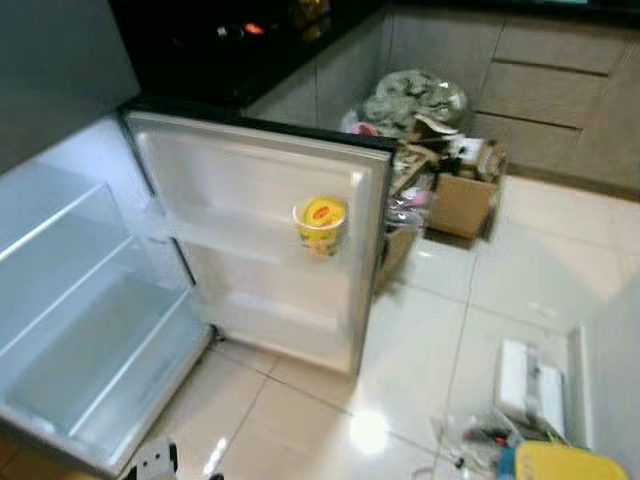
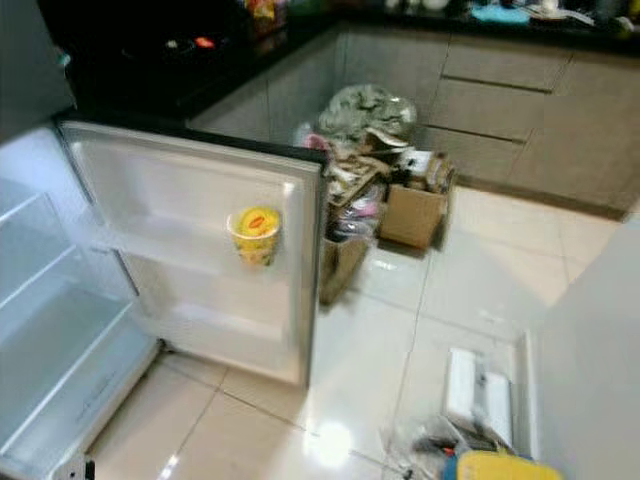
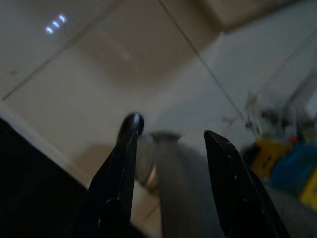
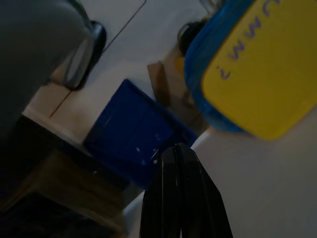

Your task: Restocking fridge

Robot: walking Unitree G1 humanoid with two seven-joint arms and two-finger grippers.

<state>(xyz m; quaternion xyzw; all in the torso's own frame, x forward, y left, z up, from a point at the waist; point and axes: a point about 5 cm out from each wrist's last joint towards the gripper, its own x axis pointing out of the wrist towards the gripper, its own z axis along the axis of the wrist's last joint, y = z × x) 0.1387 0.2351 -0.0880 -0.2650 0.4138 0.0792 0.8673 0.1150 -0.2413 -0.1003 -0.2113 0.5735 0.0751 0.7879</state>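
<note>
Fridge door [image 1: 260, 210] is seen open, yellow cup [image 1: 320, 224] on its shelf. Left pincer [image 3: 171, 136] is held wide, empty; right pincer [image 4: 179, 151] pressed closed, empty.

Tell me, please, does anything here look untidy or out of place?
Yes. A heap of torn cardboard boxes and a stuffed bag clutters the floor beside the open fridge door, which holds one yellow cup.

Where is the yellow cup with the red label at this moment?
The yellow cup with the red label stands in the upper shelf of the open white fridge door, near the door's outer edge, left of the brown cardboard box on the floor.
</note>
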